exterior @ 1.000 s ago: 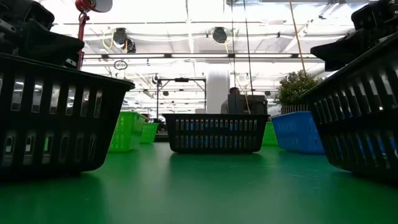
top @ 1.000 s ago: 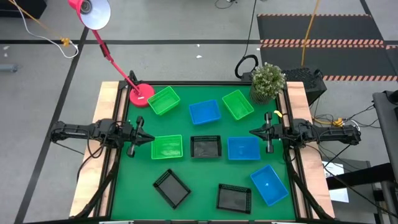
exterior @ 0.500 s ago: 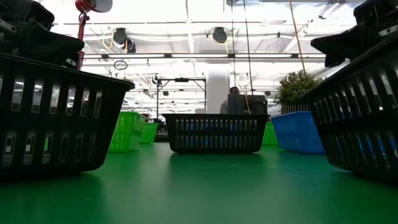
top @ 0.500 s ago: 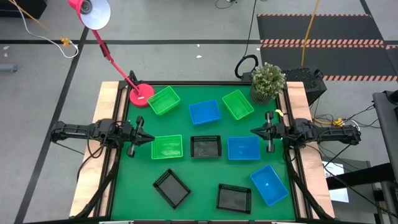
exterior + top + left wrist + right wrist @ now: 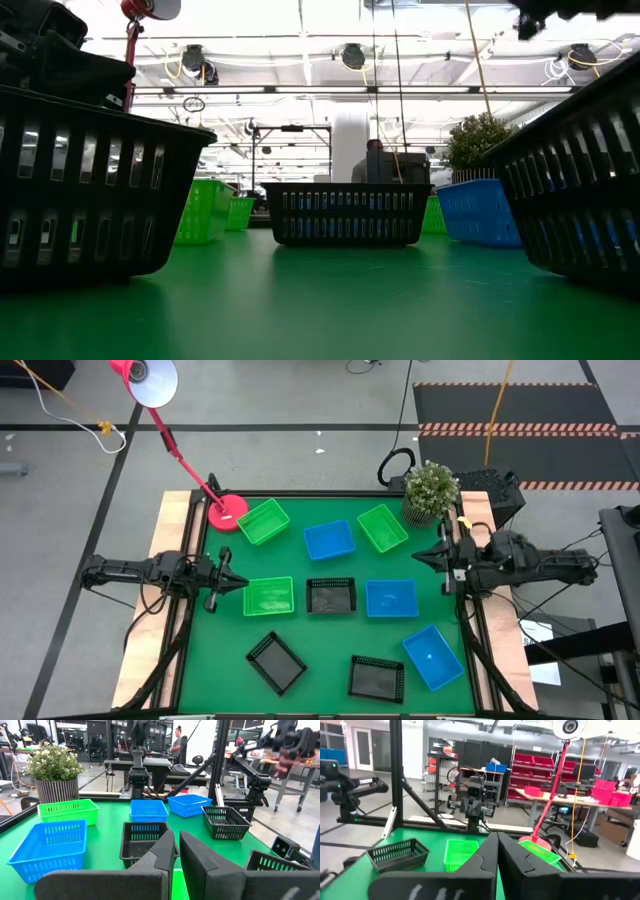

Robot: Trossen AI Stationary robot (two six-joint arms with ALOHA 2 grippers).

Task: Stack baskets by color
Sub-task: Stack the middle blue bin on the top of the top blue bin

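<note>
Nine small shallow rectangular plastic baskets, none stacked, spread singly over the green table mat (image 5: 330, 635). Far row: bright green basket (image 5: 263, 521) just beside the round pink lamp base (image 5: 227, 513), blue basket (image 5: 329, 539) in the middle, another bright green basket (image 5: 382, 527) near the potted white-flowered plant (image 5: 431, 489). Middle row: third bright green basket (image 5: 268, 596) at the left, black mesh-sided basket (image 5: 330, 596) in the centre, blue basket (image 5: 391, 598) at the right, all near one another but apart. Near row: black mesh basket (image 5: 276, 661) turned at an angle, black mesh basket (image 5: 376, 677) near the front edge, and a tilted blue basket (image 5: 432, 656) toward the right corner.

Left gripper (image 5: 237, 582) at the table's left edge, pointing inward, just beside the middle-row green basket but not touching it; fingers (image 5: 160, 857) nearly together with only a thin slit between, nothing held. Right gripper (image 5: 425, 558) at the table's right edge, beside the plant and above the gap between the far green basket and the middle-row blue basket; fingers (image 5: 485, 857) pressed together, empty.

From table height: two black mesh baskets large in the foreground at either side, a third black basket (image 5: 346, 213) centred farther back, green ones at the left and a blue one (image 5: 478, 210) at the right. A person visible in the room beyond the table.
</note>
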